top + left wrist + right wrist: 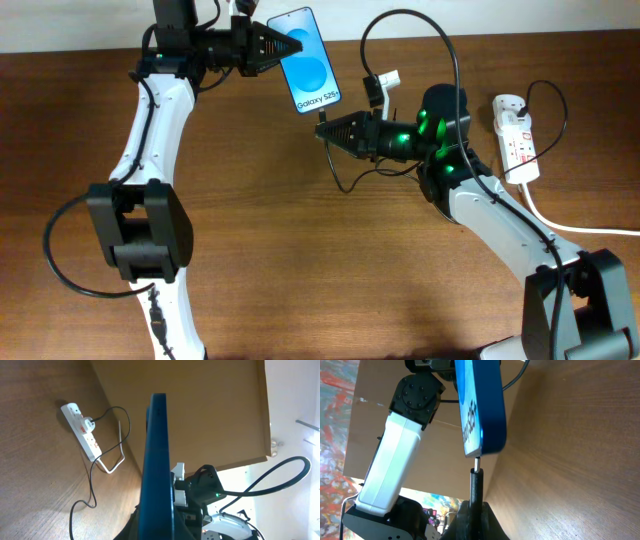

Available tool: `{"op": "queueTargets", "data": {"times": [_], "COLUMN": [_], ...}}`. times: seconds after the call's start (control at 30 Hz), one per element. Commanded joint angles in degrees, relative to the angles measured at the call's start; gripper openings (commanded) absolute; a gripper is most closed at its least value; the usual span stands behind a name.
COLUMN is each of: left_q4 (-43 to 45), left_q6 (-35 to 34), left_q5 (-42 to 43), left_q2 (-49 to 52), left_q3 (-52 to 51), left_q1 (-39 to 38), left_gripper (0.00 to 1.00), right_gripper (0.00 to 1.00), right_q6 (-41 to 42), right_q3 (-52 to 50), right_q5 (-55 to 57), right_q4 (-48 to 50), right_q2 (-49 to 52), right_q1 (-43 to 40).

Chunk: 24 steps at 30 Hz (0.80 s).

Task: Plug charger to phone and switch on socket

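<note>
My left gripper (285,42) is shut on the phone (311,62), holding it above the table's back edge, blue "Galaxy S25" screen up; in the left wrist view the phone (157,465) shows edge-on. My right gripper (325,130) is shut on the charger's black plug (476,485). The plug's metal tip sits just below the phone's bottom edge (482,435), almost touching it. The thin black charger cable (450,50) runs under the right arm to the white socket (515,135) at the right, also seen in the left wrist view (82,430).
A white plug sits in the socket's top outlet (88,425). The socket's thick white cord (580,228) runs off to the right edge. A loop of black cable lies on the table under the right gripper (350,180). The brown wooden table (300,260) spreads below.
</note>
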Motion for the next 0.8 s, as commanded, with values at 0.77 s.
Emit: {"op": "queueTargets", "data": {"times": [0.77], "left_q4": [-0.13], "left_q6": [0.31], "left_q5": [3.61], "left_q2": [-0.79], "left_q3": [0.48], "left_q1": [-3.02], "left_gripper": [0.00], "right_gripper": [0.04], "right_q6": [-2.27], "right_q3": [0.04], "right_q5": [-7.28], "right_q4": [1.22], "right_q2": [0.20], "right_q1": [-4.79]}}
